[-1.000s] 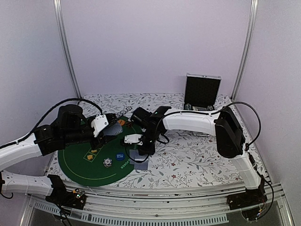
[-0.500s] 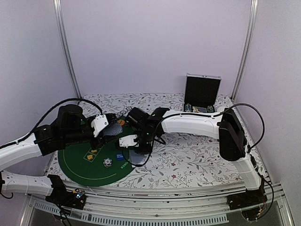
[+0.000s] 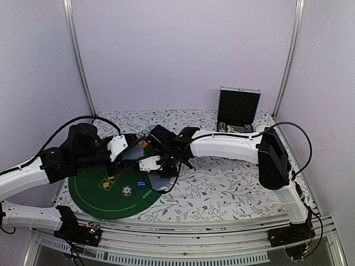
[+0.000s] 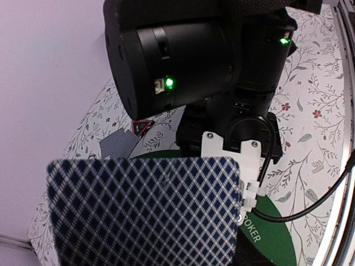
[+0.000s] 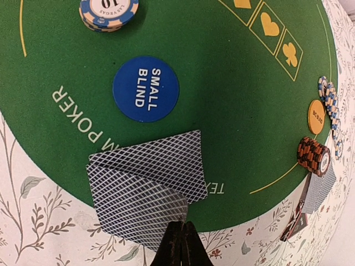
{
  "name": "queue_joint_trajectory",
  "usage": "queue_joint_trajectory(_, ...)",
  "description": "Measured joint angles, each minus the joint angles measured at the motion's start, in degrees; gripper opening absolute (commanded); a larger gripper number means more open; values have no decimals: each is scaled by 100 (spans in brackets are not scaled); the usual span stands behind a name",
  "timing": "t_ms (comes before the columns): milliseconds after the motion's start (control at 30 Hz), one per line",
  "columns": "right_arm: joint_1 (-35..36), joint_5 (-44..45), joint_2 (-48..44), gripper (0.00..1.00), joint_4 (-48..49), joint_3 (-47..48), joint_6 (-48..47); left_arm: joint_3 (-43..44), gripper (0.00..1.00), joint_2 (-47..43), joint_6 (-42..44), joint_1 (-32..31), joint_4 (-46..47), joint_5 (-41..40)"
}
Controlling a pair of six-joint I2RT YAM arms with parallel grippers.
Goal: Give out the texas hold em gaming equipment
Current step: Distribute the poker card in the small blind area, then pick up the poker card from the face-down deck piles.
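My left gripper (image 3: 131, 151) is shut on a stack of grey-blue-backed playing cards (image 4: 144, 213), held above the green poker mat (image 3: 102, 194); its fingers are hidden behind the cards. My right gripper (image 5: 182, 244) is shut on the curled-up corner of a card (image 5: 133, 208). This card lies half on the mat's edge and overlaps a second card (image 5: 152, 163). In the top view these cards (image 3: 161, 182) lie at the mat's right edge. A blue "SMALL BLIND" disc (image 5: 146, 88) and a chip stack (image 5: 108, 11) lie just beyond them.
An orange disc (image 5: 317, 116), a row of chips (image 5: 328, 97), an orange-black chip stack (image 5: 313, 155), more cards (image 5: 319, 188) and the red-edged triangular marker (image 5: 294, 221) lie at the mat's far side. The hinged case (image 3: 238, 108) stands open at the back right.
My right gripper has moved left and back towards the mat, taking the card with it onto the mat's edge. The left arm has held still.
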Motion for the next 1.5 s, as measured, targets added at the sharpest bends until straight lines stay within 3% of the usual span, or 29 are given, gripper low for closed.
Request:
queue_joint_trajectory(133,33,105,0,5,146,-2,-81,-7,49,0,0,0,0,0)
queue_joint_trajectory(233,103,162,0,12,273,-35,-155,-7,49,-7,0,0,0,2)
queue_joint_trajectory(433,186,345,0,48,503,-192,-245,-11,49,-31,0,0,0,2)
queue_joint_trajectory(667,188,695,-133,69,1161,-944,-166,-17,49,-46,0,0,2,7)
queue_joint_trajectory(867,188,809,-752,71,1834,-1893,-68,-20,49,-48,0,2,0,11)
queue_joint_trajectory(1200,219,640,-2570,73,3154,-3668,313,-39,49,-50,0,2,2,20)
queue_joint_trajectory(1333,199,389,-3233,83,3648,-4352,643,-39,49,-50,2,2,0,61)
queue_joint_trajectory(1433,94,48,-3580,97,3877,-4524,1003,-39,49,-50,2,2,2,107)
queue_joint_trajectory(1500,-50,-413,-3768,99,4087,-4518,1416,-39,49,-50,2,2,2,127)
